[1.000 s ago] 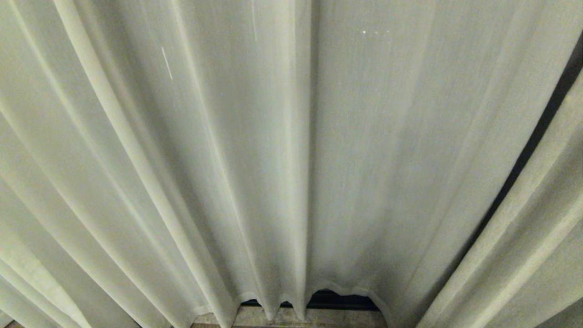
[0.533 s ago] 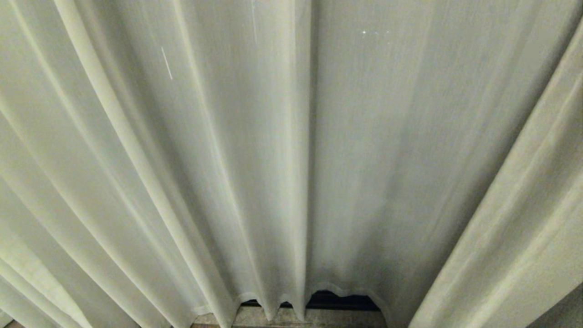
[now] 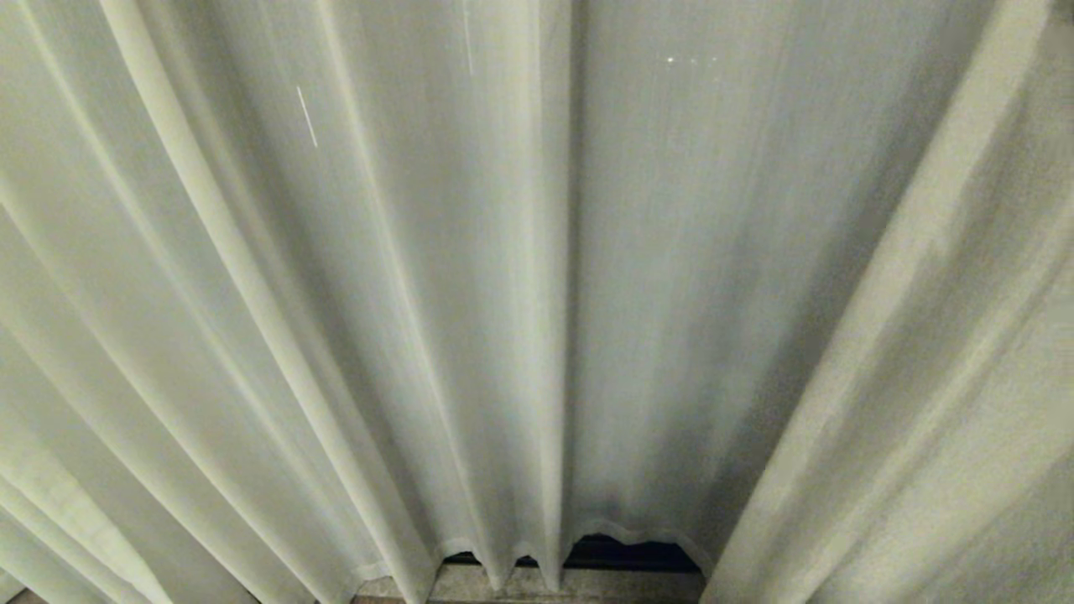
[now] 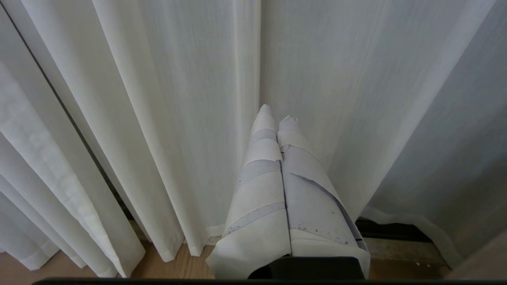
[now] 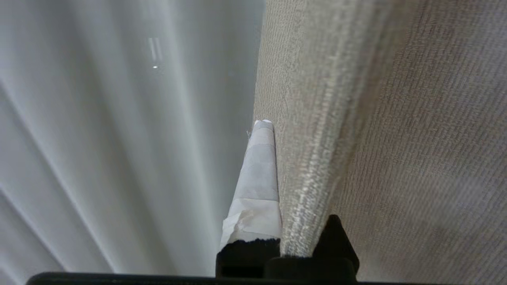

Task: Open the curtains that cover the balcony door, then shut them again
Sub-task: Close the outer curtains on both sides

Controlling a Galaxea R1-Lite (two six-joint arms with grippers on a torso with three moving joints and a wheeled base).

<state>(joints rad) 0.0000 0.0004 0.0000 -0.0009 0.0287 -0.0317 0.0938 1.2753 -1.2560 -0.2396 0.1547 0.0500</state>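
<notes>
The sheer curtain (image 3: 377, 294) fills the left and middle of the head view, hanging in long pale pleats. On the right a heavier beige woven curtain (image 3: 948, 352) slants across the frame, its edge laid over the sheer layer. Down at the bottom, under the scalloped hem, a dark strip of the door frame (image 3: 625, 554) peeks out above a pale sill (image 3: 537, 587). No glass or handle on show; the fabric covers it all.

Over to the right pincer (image 5: 273, 130), seen from its own wrist camera: it is clenched on the woven curtain (image 5: 317, 118), the fold of coarse cloth running between its fingers. One taped white finger (image 5: 257, 178) lies bare against the curtain's edge, the other is buried behind the cloth. Past it hangs the sheer layer (image 5: 99, 138), blurred.

The left pincer (image 4: 276, 114) hangs low in front of the sheer curtain (image 4: 158, 99), its two tape-wrapped fingers (image 4: 261, 166) pressed together with nothing between them, tips near the cloth; whether they touch it I cannot tell. Beneath it, wooden floor (image 4: 186, 265) shows at the hem.
</notes>
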